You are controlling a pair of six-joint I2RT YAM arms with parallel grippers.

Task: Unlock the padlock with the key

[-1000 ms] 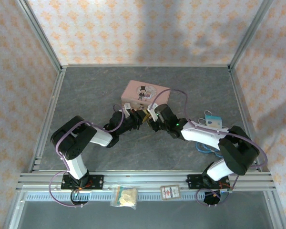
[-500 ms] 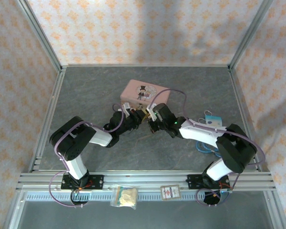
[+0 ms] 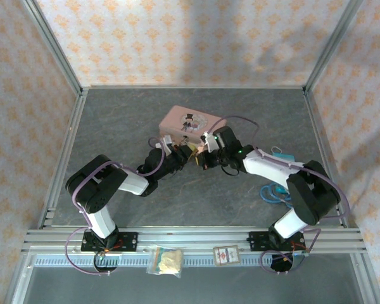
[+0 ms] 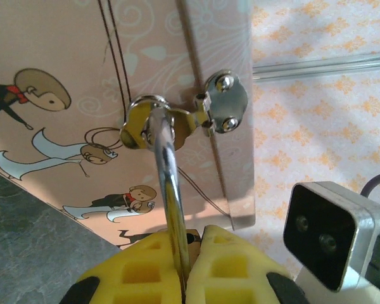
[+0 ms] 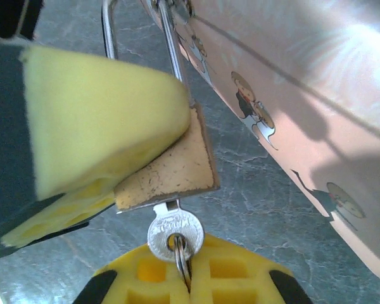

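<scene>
**Q:** Where is the padlock?

**A:** In my right wrist view, the padlock (image 5: 171, 168) hangs at the near side of the pink tin (image 5: 291, 95). Its shackle (image 4: 166, 183) is threaded through the tin's hasp (image 4: 177, 120). My left gripper (image 4: 189, 253) is clenched on the padlock.

**Q:** And the key?

**A:** The key (image 5: 175, 233) has its blade entering the padlock at the end opposite the shackle. My right gripper (image 5: 187, 275) is clenched on the key at its ring. From above, both grippers meet just before the tin, over the table (image 3: 177, 196).
</scene>
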